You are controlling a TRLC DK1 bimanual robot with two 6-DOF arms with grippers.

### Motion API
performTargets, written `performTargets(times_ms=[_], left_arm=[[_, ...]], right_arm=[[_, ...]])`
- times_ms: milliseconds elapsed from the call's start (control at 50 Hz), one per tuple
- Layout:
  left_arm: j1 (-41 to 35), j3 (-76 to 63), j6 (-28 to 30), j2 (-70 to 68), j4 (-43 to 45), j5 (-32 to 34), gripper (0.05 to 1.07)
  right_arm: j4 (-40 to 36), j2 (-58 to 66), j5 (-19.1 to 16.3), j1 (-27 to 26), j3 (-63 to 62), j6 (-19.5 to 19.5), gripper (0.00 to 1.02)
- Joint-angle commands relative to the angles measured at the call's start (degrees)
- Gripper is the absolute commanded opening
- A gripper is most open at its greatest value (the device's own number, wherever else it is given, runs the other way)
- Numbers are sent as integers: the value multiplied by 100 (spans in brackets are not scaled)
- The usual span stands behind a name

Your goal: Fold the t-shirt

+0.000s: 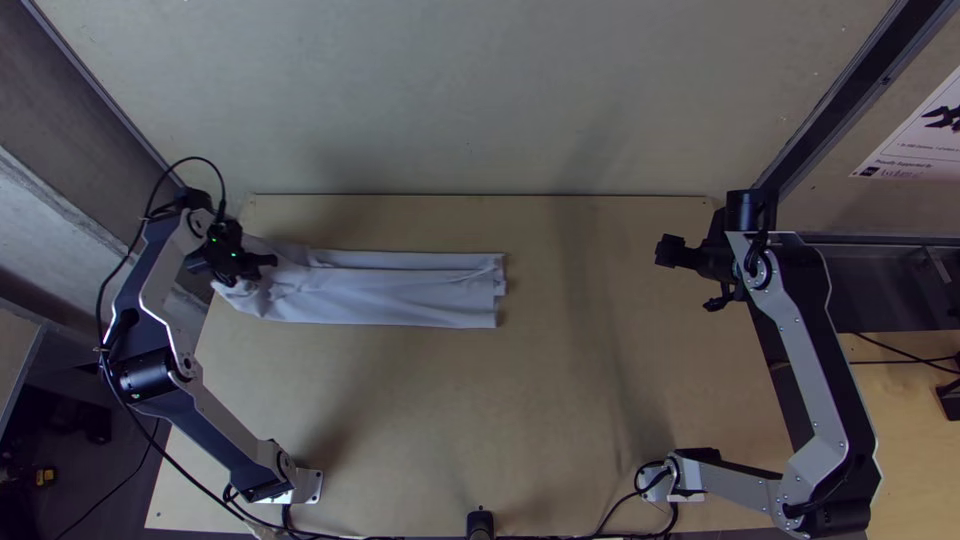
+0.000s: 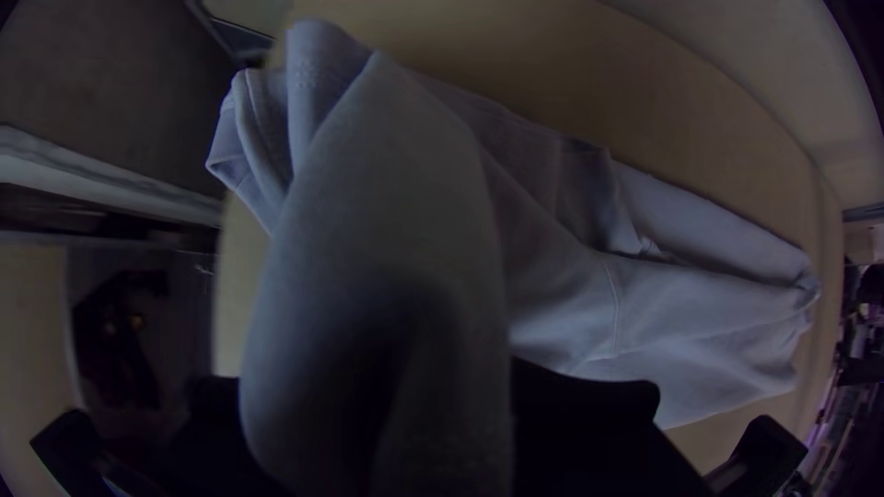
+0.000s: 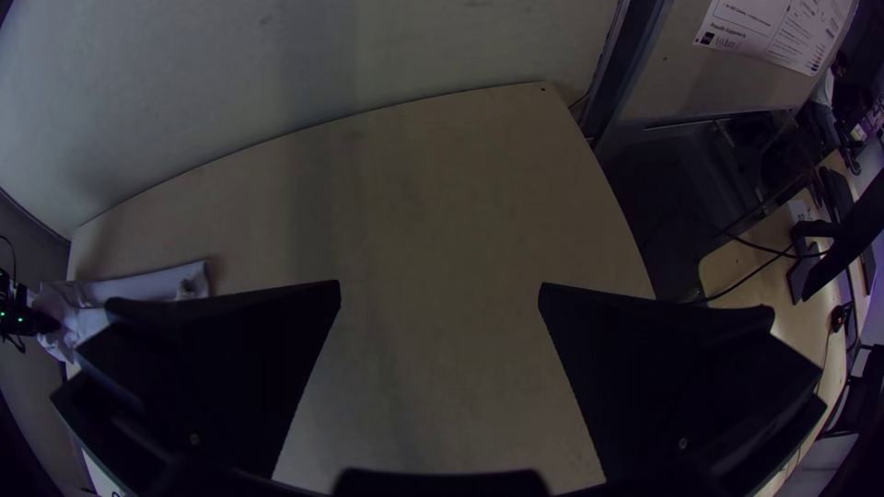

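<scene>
The light grey-lavender t-shirt (image 1: 400, 290) lies as a long, narrow folded strip on the table's far left part, its left end bunched. Over that bunched end is my left gripper (image 1: 268, 262). In the left wrist view, a thick fold of the t-shirt (image 2: 691, 304) bulges up between the fingers of my left gripper (image 2: 379, 396), shut on it and covering its fingertips. My right gripper (image 1: 690, 278) hangs over the table's far right side, well apart from the cloth. In the right wrist view, my right gripper (image 3: 440, 283) is open, with bare table visible between its fingers.
The wooden table (image 1: 560, 400) stretches between both arm bases, with a pale wall (image 1: 480, 100) along its far edge. Cables run along the near edge. Beyond the right side stands a second table (image 3: 755, 267) with cables and a dark stand.
</scene>
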Motion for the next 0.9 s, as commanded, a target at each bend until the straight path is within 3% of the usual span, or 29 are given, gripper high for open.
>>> performTargets(times_ms=[0, 200, 360, 580, 880], left_arm=[[118, 410, 551, 37, -72, -458, 8], [-190, 903, 894, -306, -362, -1372, 8], [-761, 1368, 824, -552, -986, -1627, 8], [-1631, 2168, 428, -578, -2014, -1829, 8], [-2818, 2291, -231, -376, -2559, -2022, 8]], right_arm=[[38, -168, 35, -89, -119, -136, 99], [38, -238, 27, -168, -137, -251, 99], [30, -317, 27, -247, -146, -330, 99], [38, -458, -9, -423, -277, -435, 99], [30, -633, -79, -643, -480, -497, 99]])
